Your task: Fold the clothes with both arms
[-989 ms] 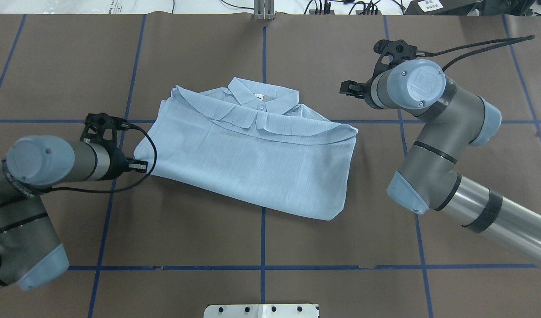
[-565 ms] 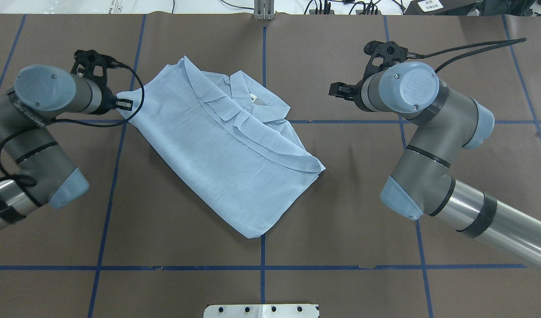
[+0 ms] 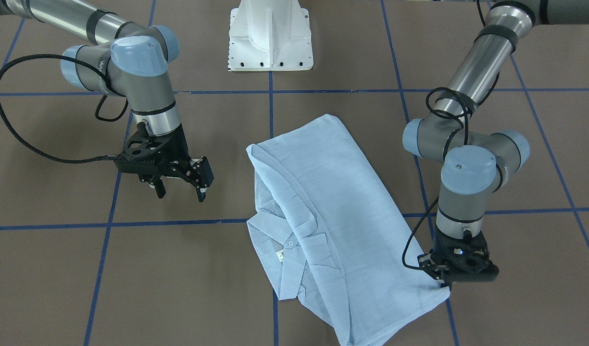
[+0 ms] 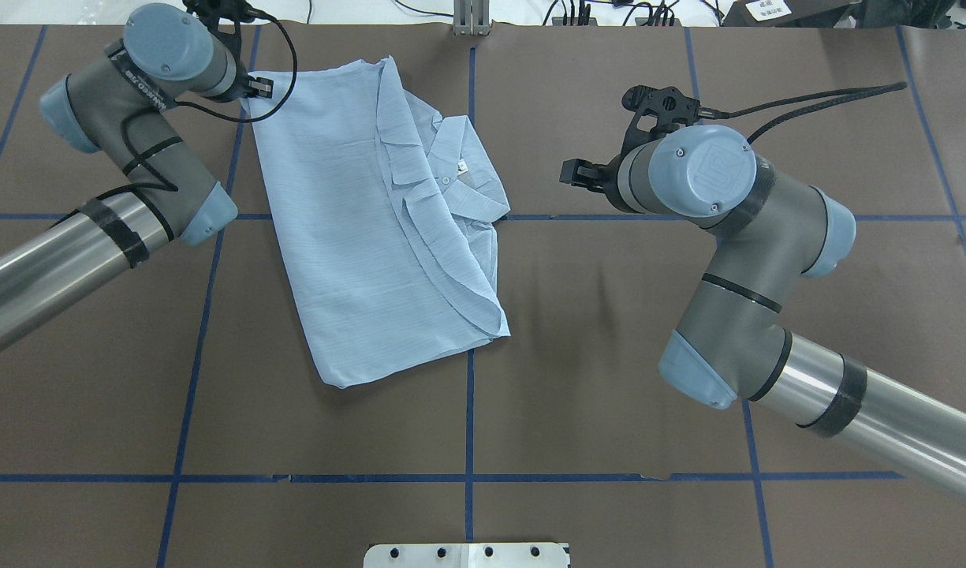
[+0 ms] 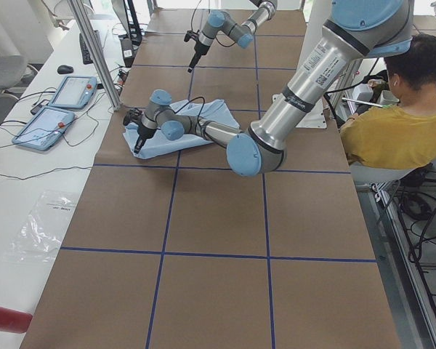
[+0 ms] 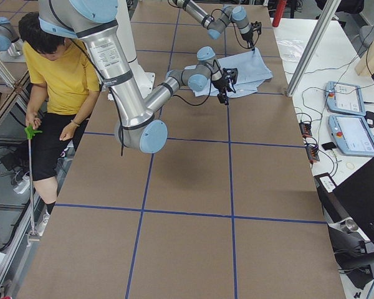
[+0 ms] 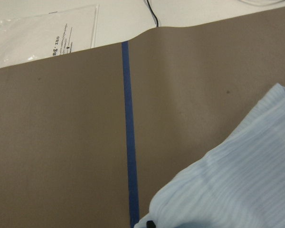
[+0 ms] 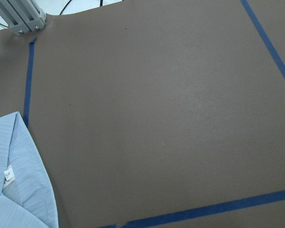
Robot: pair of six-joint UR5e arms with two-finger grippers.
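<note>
On the overhead view, the brown worktop with its blue tape grid shows bare paper from 2 round to 8 o'clock. The folded shirt lies at 11 o'clock, its top edge close to the far edge. The left arm has its left fingers pinched on the shirt's 11 o'clock corner, while the right arm, at the collar's 3 o'clock, holds its right fingers spread, apart from the cloth; the neck label has print too small to read.
</note>
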